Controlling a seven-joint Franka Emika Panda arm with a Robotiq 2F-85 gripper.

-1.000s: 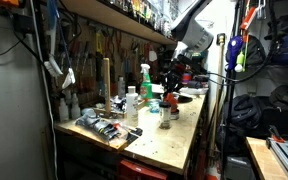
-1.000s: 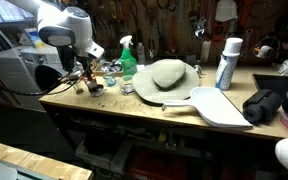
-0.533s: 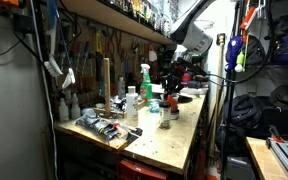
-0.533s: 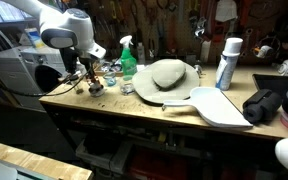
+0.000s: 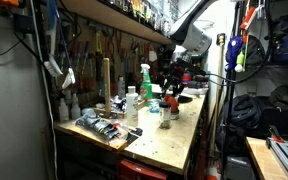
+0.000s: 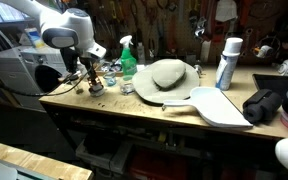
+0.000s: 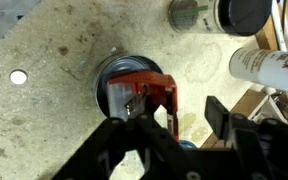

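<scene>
In the wrist view a small red and clear tool (image 7: 147, 92) stands in the mouth of a round metal-rimmed jar (image 7: 112, 70) on the speckled bench top. My gripper (image 7: 184, 115) hangs just above it with its jaws apart. The left finger (image 7: 139, 128) is right beside the red tool, and the right finger (image 7: 216, 112) stands clear over bare bench. Part of the red tool shows between the fingers. In both exterior views the gripper (image 5: 172, 86) (image 6: 92, 78) points down over the jar (image 6: 95, 90) at the cluttered end of the workbench.
A white bottle (image 7: 274, 70) and two capped containers (image 7: 189, 12) (image 7: 246, 14) stand close to the jar. Further along the bench are a green spray bottle (image 6: 128, 58), a tan hat (image 6: 167, 72), a white spray can (image 6: 227, 62), a white flat piece (image 6: 219, 105) and a black bag (image 6: 267, 105).
The jaws have opened from shut. The arm has barely moved, and the red tool stays in the jar.
</scene>
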